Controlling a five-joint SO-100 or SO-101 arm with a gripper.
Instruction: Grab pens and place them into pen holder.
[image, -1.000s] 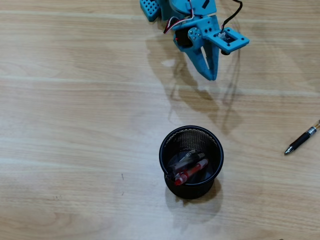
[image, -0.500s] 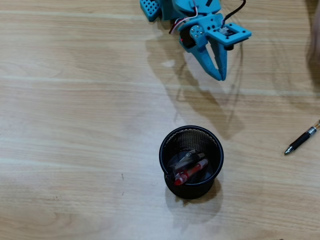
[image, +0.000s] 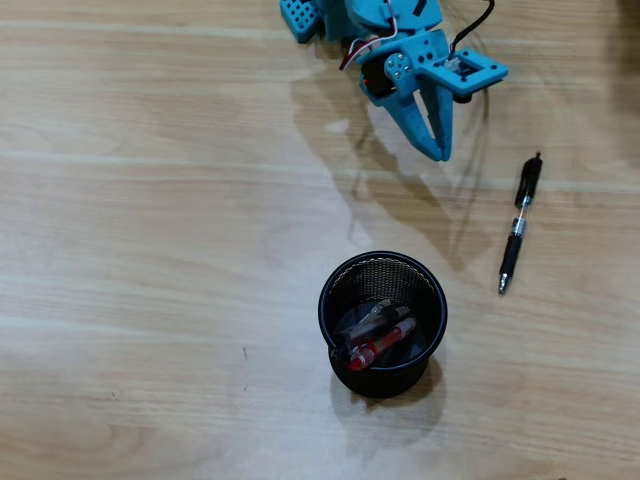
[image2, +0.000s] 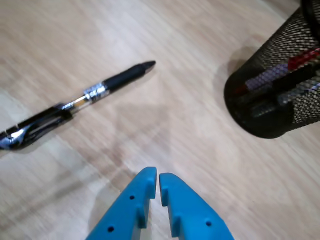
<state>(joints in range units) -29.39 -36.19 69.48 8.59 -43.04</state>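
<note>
A black pen (image: 517, 224) with a clear barrel lies loose on the wooden table at the right of the overhead view; the wrist view shows the same pen (image2: 80, 103) up and left of my fingertips. My blue gripper (image: 439, 150) hangs shut and empty at the top, left of that pen's upper end. The fingertips of my gripper (image2: 158, 175) nearly touch in the wrist view. The black mesh pen holder (image: 383, 322) stands below the gripper. A red pen (image: 382, 342) and dark pens lie inside it. The wrist view has the holder (image2: 275, 95) at upper right.
The arm's blue body (image: 350, 20) and its cable (image: 470, 30) occupy the top edge of the overhead view. Bare wooden table (image: 150, 250) stretches left of the holder.
The loose black pen now lies nearer the gripper, upright at the right of the holder; earlier it lay at the far right edge. The gripper swung slightly right from a second ago.
</note>
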